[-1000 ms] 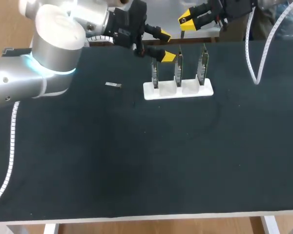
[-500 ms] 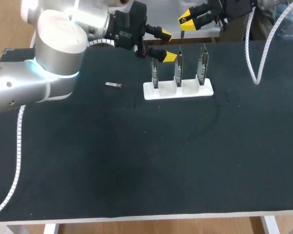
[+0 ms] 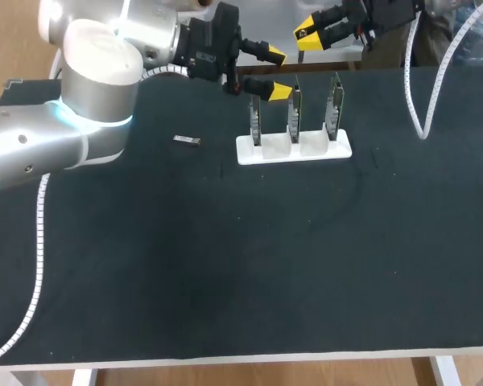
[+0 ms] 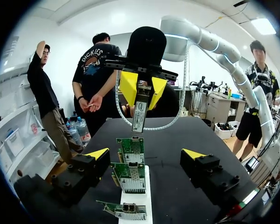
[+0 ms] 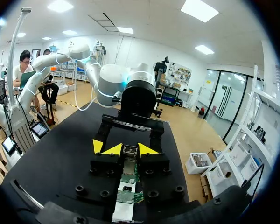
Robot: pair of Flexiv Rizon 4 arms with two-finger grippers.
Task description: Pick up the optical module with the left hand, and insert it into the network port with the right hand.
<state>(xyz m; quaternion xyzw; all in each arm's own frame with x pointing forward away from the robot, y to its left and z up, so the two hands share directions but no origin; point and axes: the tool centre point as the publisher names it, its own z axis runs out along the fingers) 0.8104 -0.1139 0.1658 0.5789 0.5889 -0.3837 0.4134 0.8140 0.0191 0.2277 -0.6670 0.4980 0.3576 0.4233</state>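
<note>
Upper middle: right hand (image 3: 307, 31) clamped on module (image 4: 139, 114) near the cards (image 3: 294, 111); left hand (image 3: 275, 75), fingers apart, at their left end.

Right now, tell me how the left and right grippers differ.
The left gripper is open and empty; the right gripper is shut on an optical module. The left gripper points along the row of network cards; the right gripper points along it too. Both have yellow tips.
</note>
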